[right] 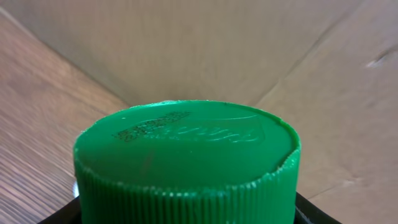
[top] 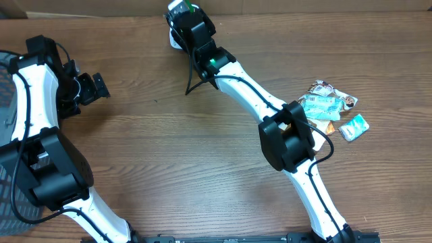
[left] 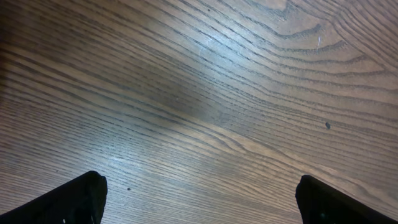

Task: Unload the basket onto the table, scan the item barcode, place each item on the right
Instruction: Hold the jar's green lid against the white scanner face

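Two grippers: one empty, one gripping.
Right gripper (top: 182,11): pinches green-capped item (right: 186,155), cap between its fingers.
Left gripper (left: 199,202): fingers spread above table (left: 199,93).

Both arms share one build: smooth white tubular links joined by chunky black joint housings. On the left arm (top: 30,94) a thin black cable runs along the white shell, and its fingertips (left: 74,200) are matte black with blunt ends. The right arm (top: 253,91) carries a loose black cable loop (top: 191,81) and a small green light (top: 213,63) on a far black housing.
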